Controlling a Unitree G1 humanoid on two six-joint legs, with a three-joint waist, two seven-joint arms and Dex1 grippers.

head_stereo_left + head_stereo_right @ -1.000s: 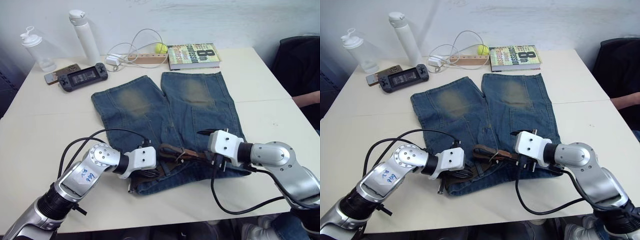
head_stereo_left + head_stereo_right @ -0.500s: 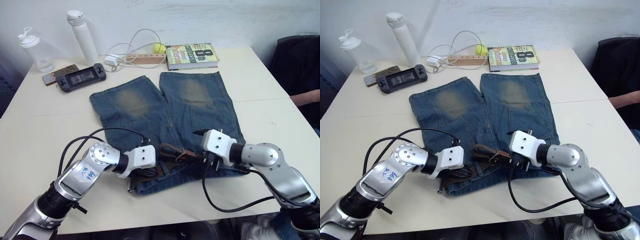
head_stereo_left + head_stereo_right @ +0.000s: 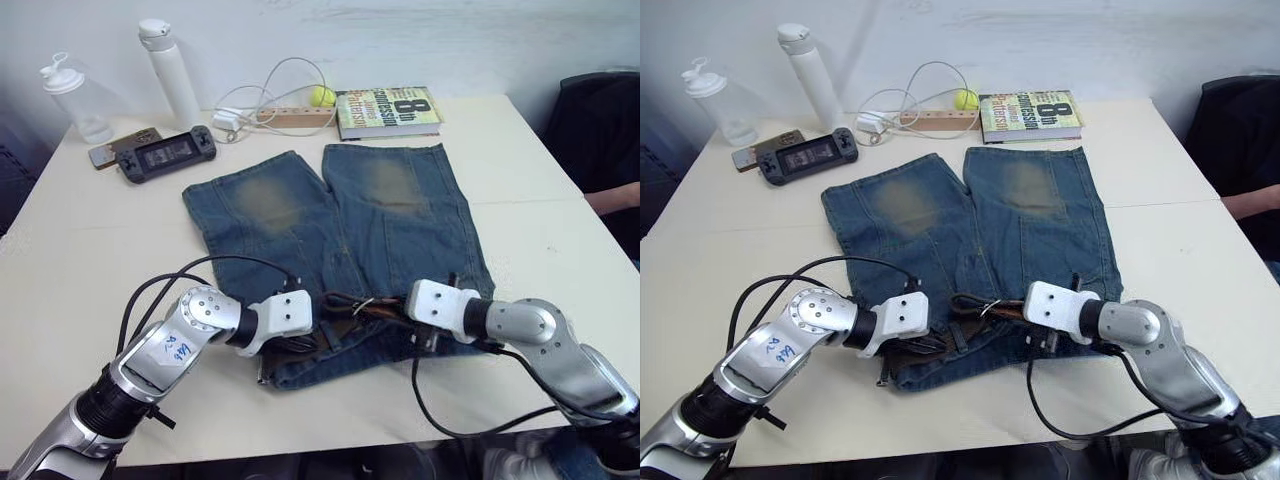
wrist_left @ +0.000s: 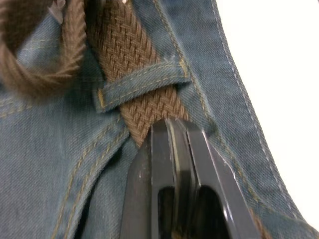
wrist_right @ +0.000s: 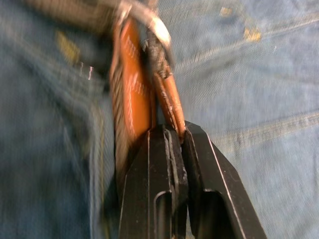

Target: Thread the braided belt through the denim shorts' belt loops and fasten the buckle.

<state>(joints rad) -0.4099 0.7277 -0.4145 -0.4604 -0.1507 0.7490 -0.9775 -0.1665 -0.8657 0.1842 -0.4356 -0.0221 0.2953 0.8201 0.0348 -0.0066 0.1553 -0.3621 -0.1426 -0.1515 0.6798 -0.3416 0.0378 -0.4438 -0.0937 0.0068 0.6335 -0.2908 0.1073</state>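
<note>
Partly done: braided belt (image 4: 130, 59) passed under one belt loop (image 4: 142, 83) at denim shorts (image 3: 385, 215) waistband. Left gripper (image 4: 172, 130) clamped on belt; right gripper (image 5: 174, 133) pinched leather tip near buckle (image 5: 149, 22). Remaining loops, buckling left.

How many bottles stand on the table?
2, both at the table's far left corner: a clear bottle nearest the edge, and a tall white bottle beside it.
</note>
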